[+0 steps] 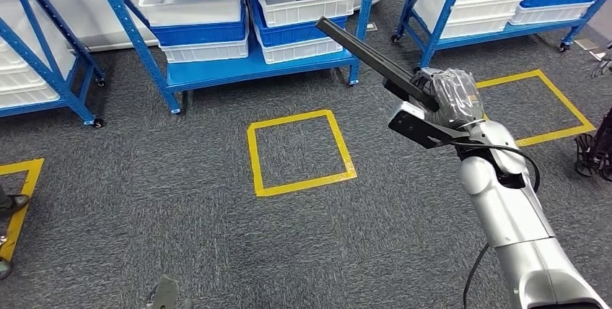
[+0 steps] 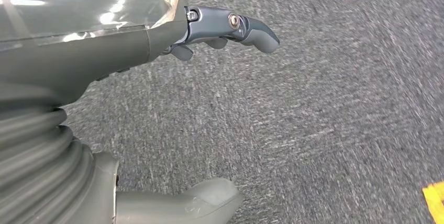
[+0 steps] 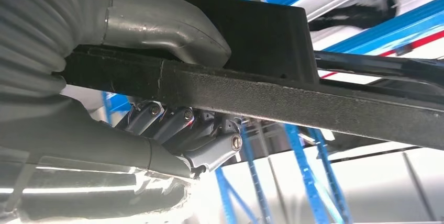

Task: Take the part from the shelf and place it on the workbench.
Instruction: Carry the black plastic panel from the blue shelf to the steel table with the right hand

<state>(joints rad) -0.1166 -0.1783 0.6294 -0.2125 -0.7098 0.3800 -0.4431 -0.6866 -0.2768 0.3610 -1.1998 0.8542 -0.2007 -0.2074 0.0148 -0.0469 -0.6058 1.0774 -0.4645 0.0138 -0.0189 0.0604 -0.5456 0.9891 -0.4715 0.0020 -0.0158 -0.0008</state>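
Head view — a long black part [image 1: 364, 53] is gripped by the right hand [image 1: 451, 99] above grey carpet [image 1: 180, 201], its free end aimed at the blue shelf [image 1: 245, 67] | Left wrist view — the left hand [image 2: 131, 35] is seen empty, fingers apart | Right wrist view — thumb and fingers [image 3: 173, 124] are clamped around the part.

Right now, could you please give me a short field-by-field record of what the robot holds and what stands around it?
held part: long black part, gripped by the right robot hand
part pose: raised over the carpet, pointing toward the shelf
left robot hand: holds nothing, fingers apart, above grey carpet
shelf: blue rack with white bins
floor mark: yellow taped square
workbench: none in sight
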